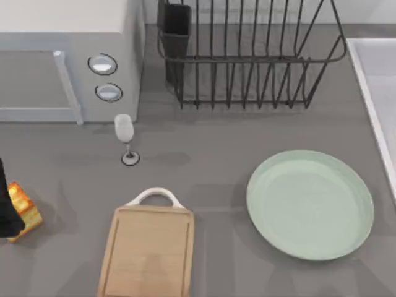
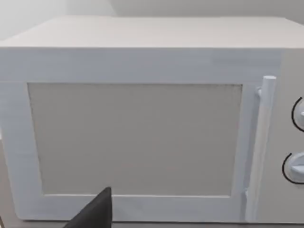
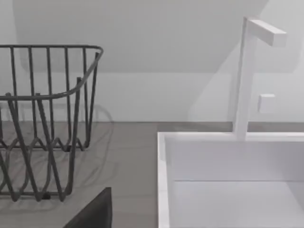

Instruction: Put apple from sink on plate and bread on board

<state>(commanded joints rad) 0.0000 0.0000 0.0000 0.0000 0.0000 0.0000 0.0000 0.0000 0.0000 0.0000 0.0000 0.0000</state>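
The bread [image 1: 25, 209], golden-orange on top with pale yellow sides, lies tilted at the table's far left edge. It is right beside a dark part of my left arm [image 1: 6, 204]. The wooden board [image 1: 148, 250] with its white arched handle lies at the front, left of centre, bare. To its right is the mint-green plate [image 1: 309, 204], also bare. The sink [image 1: 371, 93] runs along the right edge, and its pale basin [image 3: 228, 156] appears in the right wrist view. The apple is out of view. One dark finger [image 2: 97, 211] of my left gripper faces the microwave. One dark finger [image 3: 97, 211] of my right gripper points toward the sink.
A white microwave [image 1: 62, 62] fills the back left. A dark wire dish rack [image 1: 247, 55] stands at the back centre. A wine glass [image 1: 125, 133] stands between the microwave and the board. A white faucet [image 3: 247, 71] rises behind the sink.
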